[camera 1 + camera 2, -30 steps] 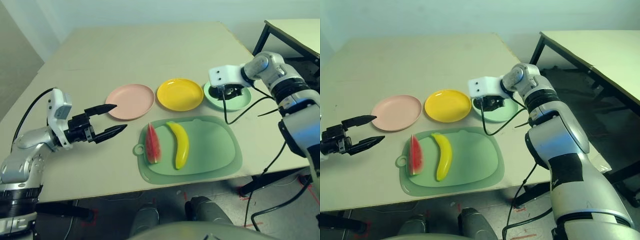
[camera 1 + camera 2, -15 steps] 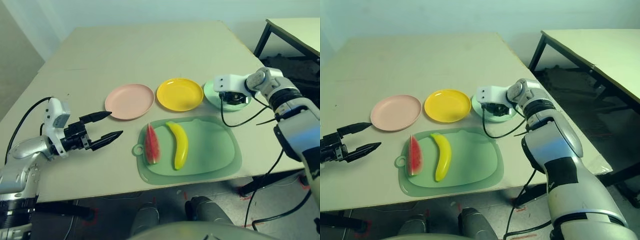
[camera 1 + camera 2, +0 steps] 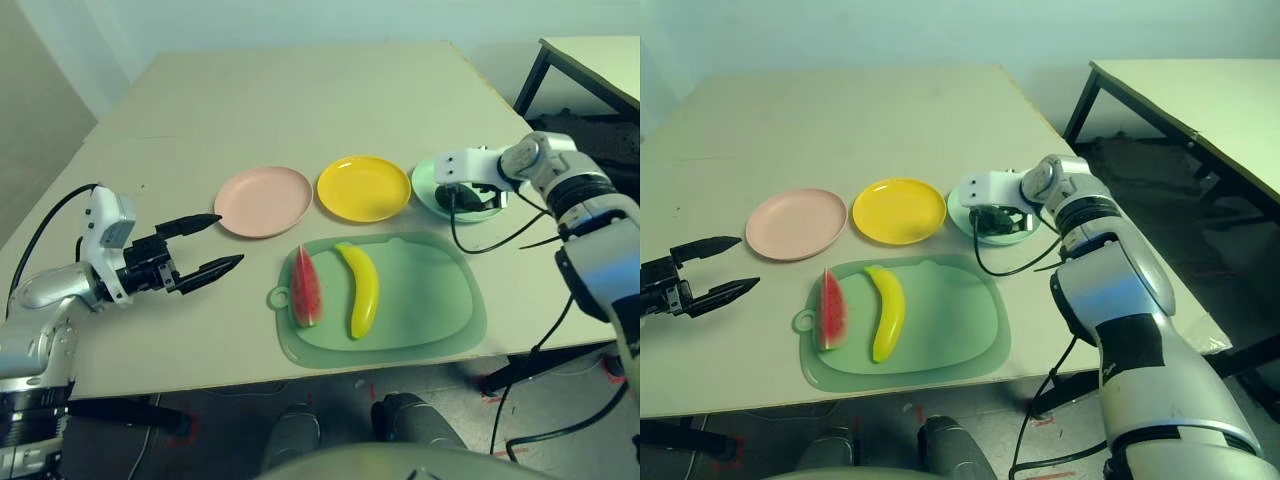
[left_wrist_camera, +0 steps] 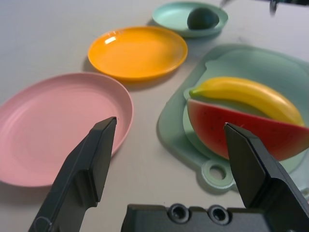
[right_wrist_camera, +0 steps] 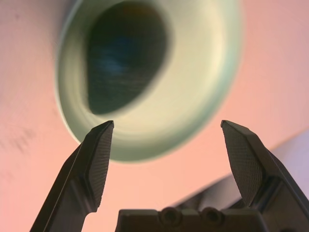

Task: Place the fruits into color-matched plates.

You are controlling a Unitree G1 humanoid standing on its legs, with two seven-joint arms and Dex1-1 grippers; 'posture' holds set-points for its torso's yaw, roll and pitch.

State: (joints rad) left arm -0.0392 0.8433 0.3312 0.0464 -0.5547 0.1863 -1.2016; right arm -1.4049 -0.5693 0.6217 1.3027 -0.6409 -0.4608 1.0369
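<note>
The dark green avocado (image 5: 125,53) lies in the mint green plate (image 5: 207,72) at the right end of the plate row. Just above it hovers my right gripper (image 3: 470,197), open and holding nothing. The red watermelon wedge (image 3: 305,287) and the yellow banana (image 3: 360,290) lie side by side on the pale green cutting mat (image 3: 430,300). Behind the mat stand the pink plate (image 3: 264,201) and the yellow plate (image 3: 364,188), both bare. My left gripper (image 3: 225,240) is open above the table, left of the watermelon and in front of the pink plate.
A second table (image 3: 600,60) with a dark leg stands at the far right. A black cable (image 3: 480,235) hangs from my right wrist over the table's right edge. The mat's handle hole (image 3: 279,298) points toward my left gripper.
My right wrist has shifted a little to the right over the mint plate. My left gripper has drawn back slightly to the left. The fruits on the mat have not moved.
</note>
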